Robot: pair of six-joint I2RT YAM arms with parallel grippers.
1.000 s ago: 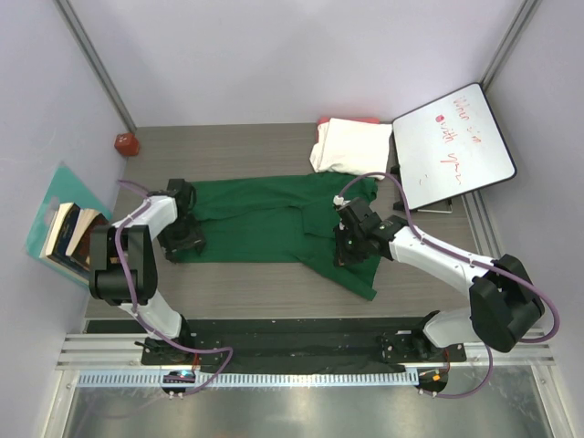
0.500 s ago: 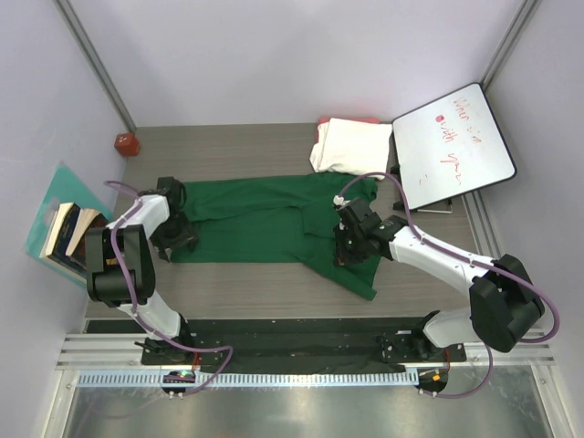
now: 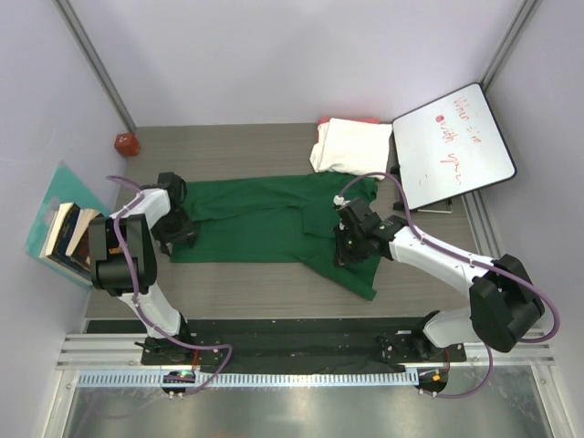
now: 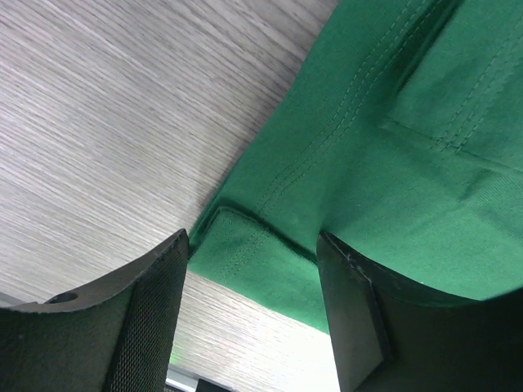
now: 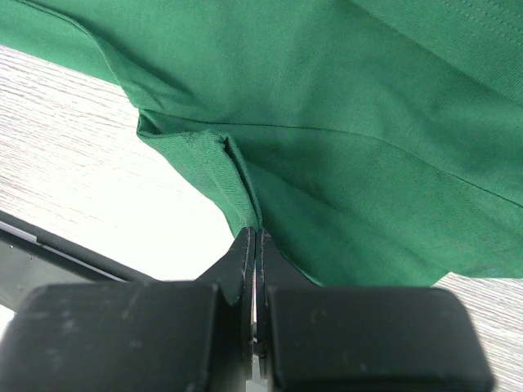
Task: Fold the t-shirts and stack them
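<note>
Green shirt (image 3: 265,219) limp, light: right tool (image 5: 255,237) pinching a fold; left tool (image 4: 253,243) gaping over hem corner (image 4: 229,245), grab there.

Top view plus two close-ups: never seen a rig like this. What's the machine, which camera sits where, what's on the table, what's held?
Two robot arms bolted at the near table edge, each with a two-finger gripper. The wide picture is from a fixed camera above and behind them; the close-ups come from wrist cameras. On the table lie a spread green t-shirt, a folded cream-white bundle over a red-pink edge, a whiteboard and a small red object. The right gripper is shut, pinching a fold of the green t-shirt. The left gripper is open, its fingers either side of the shirt's corner, gripping nothing.
</note>
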